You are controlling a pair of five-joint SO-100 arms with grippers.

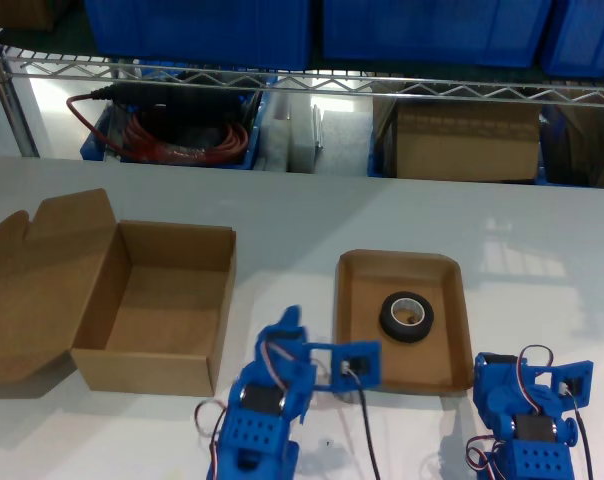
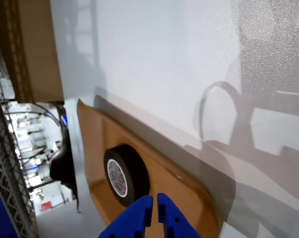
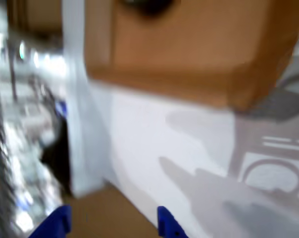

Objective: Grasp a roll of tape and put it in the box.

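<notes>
Black roll of tape in tray; box open; my first hand clenched, my second hand released

Matt brown cardboard box; glossy black roll of tape; smooth white table.

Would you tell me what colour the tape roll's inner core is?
Pale whitish inside the small black ring of tape, clearest in the first wrist view.

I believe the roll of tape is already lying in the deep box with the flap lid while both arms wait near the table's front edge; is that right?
Not quite: the exterior view shows the roll of tape lying in the shallow tray; the deep box holds nothing visible. The rest stands.
</notes>
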